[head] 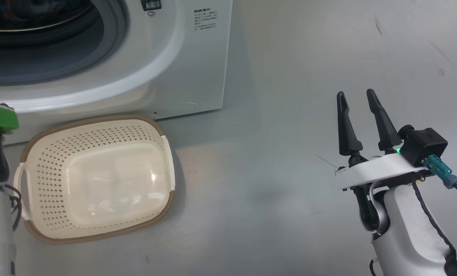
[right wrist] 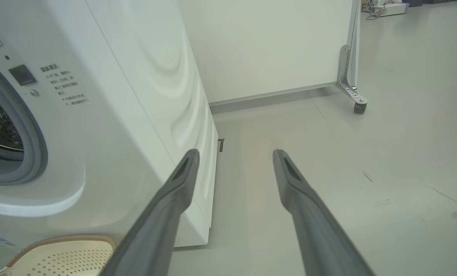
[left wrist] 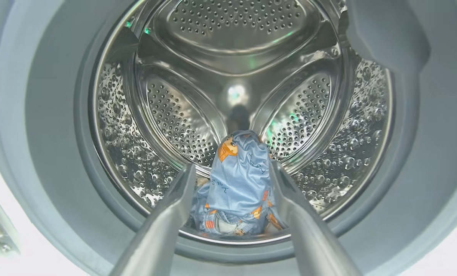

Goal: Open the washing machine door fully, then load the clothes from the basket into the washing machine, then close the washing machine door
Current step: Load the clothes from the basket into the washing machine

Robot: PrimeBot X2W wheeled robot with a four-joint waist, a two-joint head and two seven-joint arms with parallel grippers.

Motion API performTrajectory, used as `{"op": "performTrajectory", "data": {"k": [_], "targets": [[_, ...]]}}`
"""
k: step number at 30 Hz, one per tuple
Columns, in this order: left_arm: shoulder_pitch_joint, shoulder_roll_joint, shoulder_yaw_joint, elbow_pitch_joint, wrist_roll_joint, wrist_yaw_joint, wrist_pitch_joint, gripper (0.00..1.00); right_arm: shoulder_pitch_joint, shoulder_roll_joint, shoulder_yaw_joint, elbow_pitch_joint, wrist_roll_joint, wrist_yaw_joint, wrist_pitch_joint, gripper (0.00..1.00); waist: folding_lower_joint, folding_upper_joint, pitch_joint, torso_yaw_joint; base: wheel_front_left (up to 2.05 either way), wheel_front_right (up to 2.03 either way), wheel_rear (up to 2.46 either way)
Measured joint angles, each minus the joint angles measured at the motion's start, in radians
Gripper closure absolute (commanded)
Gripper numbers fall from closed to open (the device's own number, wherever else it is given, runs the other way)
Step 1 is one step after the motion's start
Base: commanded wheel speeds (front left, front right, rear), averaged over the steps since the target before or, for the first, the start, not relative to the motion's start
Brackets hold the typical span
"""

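The washing machine [head: 182, 57] stands with its round opening uncovered; its door is out of view. In the left wrist view my left gripper [left wrist: 232, 165] is open at the grey gasket [left wrist: 48, 122], pointing into the steel drum [left wrist: 236, 46]. A light blue garment with orange prints [left wrist: 238, 180] lies heaped on the drum's bottom just beyond and between the fingers. The cream basket [head: 98, 176] sits on the floor before the machine, its glossy bottom bare. My right gripper [head: 355, 93] hovers open over the floor to the machine's right, holding nothing.
A grey floor [head: 290, 115] stretches to the right of the machine. In the right wrist view a white panel on a caster wheel [right wrist: 359, 107] stands behind, and the basket's rim [right wrist: 63, 239] peeks in at the lower left.
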Motion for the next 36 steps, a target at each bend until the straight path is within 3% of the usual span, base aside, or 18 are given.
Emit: {"op": "performTrajectory", "data": {"k": [24, 36], "targets": [[0.375, -0.111, 0.0, -0.149, 0.085, 0.0, 0.0, 0.0, 0.128, 0.001, 0.0, 0.034, -0.018, 0.0, 0.0, 0.0, 0.0, 0.0, -0.229, 0.021, 0.0, 0.0, 0.0], [0.519, -0.131, 0.006, -0.199, 0.139, 0.0, 0.001, 0.0, 0.186, 0.001, 0.001, 0.036, -0.027, 0.0, 0.0, 0.0, 0.0, 0.0, -0.338, 0.034, 0.0, 0.0, 0.0]]}}
